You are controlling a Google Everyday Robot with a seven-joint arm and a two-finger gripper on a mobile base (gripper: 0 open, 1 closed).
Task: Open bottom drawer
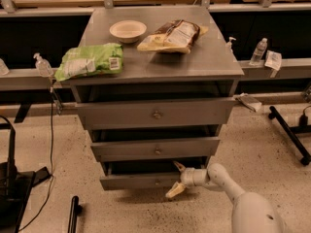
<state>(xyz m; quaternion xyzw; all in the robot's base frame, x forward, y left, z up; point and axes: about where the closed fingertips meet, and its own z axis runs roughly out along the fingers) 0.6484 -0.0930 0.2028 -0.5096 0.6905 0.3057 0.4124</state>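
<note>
The bottom drawer [136, 181] is the narrowest grey front at the foot of the cabinet, with a small round knob [157, 182] at its centre. A dark gap shows above its front panel, which stands slightly out from the cabinet. My gripper [175, 179] is at the right part of that front, just right of the knob. It is open: one finger [178, 166] points up over the panel's top edge and the other finger [173, 191] hangs below its lower edge. My white arm [218, 178] reaches in from the lower right.
Above are the mid-sized drawer [155, 148] and the widest drawer [155, 113]. The cabinet top [194, 57] holds a green bag [90, 60], a bowl [128, 30] and a brown snack bag [172, 35]. Black stands are on the floor at left [14, 188] and right [291, 135].
</note>
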